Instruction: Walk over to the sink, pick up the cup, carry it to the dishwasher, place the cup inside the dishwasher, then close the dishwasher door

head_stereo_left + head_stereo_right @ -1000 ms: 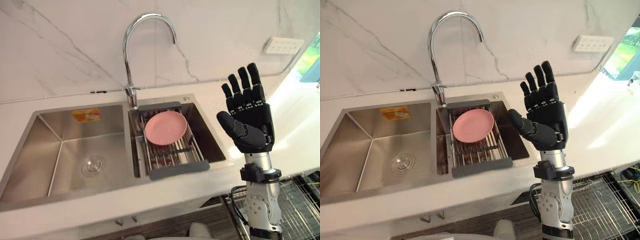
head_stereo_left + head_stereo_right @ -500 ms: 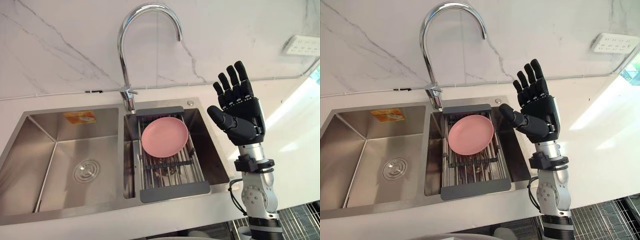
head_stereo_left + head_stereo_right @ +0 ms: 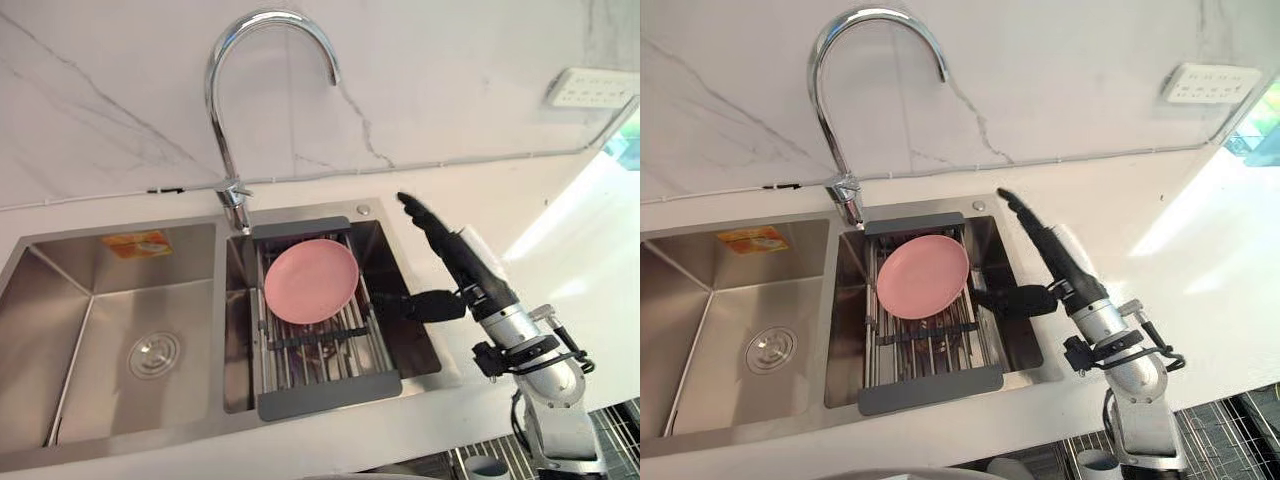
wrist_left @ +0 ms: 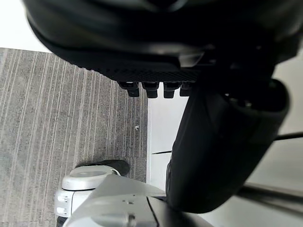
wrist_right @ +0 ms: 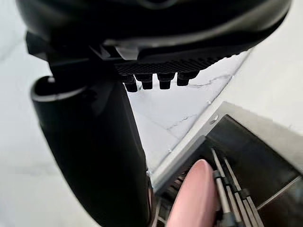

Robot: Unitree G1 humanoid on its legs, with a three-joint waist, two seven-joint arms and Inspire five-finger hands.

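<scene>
Right robot hand [image 3: 468, 272] open, fingers straight, thumb twd pink plate [image 3: 311, 281] on rack [image 3: 330, 382] in sink [image 3: 60, 330]. Risk: flat plate slips from a wide grasp, or fingers snag rack wires going in. Left robot hand [image 4: 218, 142] idle, fingers relaxed.

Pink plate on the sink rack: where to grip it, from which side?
Right rim of the pink plate, from the right: it lies face up on the rack, and that edge seems clear of the bars, leaving thumb room. The right hand is open beside it.
</scene>
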